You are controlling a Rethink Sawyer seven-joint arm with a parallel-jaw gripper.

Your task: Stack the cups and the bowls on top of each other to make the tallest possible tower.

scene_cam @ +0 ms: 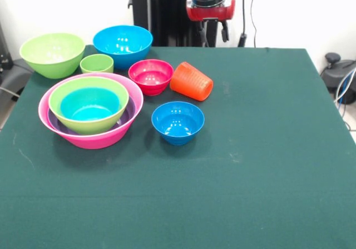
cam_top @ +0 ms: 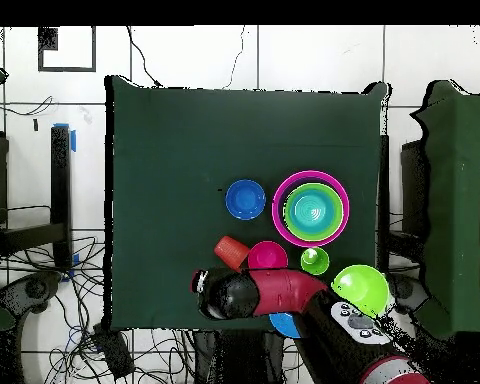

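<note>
A nest of four bowls is seen on the green bench (scene_cam: 267, 165): the huge pink bowl (scene_cam: 83, 138) holds the purple bowl (scene_cam: 127, 115), of which only a sliver of rim shows, then a lime-green bowl (scene_cam: 75, 124), then the teal bowl (scene_cam: 89, 105). The other pieces stand apart. The second lime-green bowl (scene_cam: 52, 53) and the large blue bowl (scene_cam: 123, 45) are at the far edge, the short lime-green cup (scene_cam: 97, 64) stands between them, the small red bowl (scene_cam: 151, 75) is near the middle, and the small blue bowl (scene_cam: 178, 121) is nearest the camera. The ribbed orange cup (scene_cam: 191, 81) lies tipped on its side just beside the red bowl.

The hand (scene_cam: 214, 32) is drawn back at the far edge above the bench, holding nothing; its fingers are open.

Little height has been gained, since nested bowls add almost nothing, so the task is judged to be at an early stage. Several risks follow. The orange cup, being round and on its side, could be rolled away by a glancing touch. The glossy rims could slip from a pinch. A cup set on a curved bowl floor could lean and topple. The crowding of red bowl, orange cup and green cup means a neighbour could be knocked during an approach.
</note>
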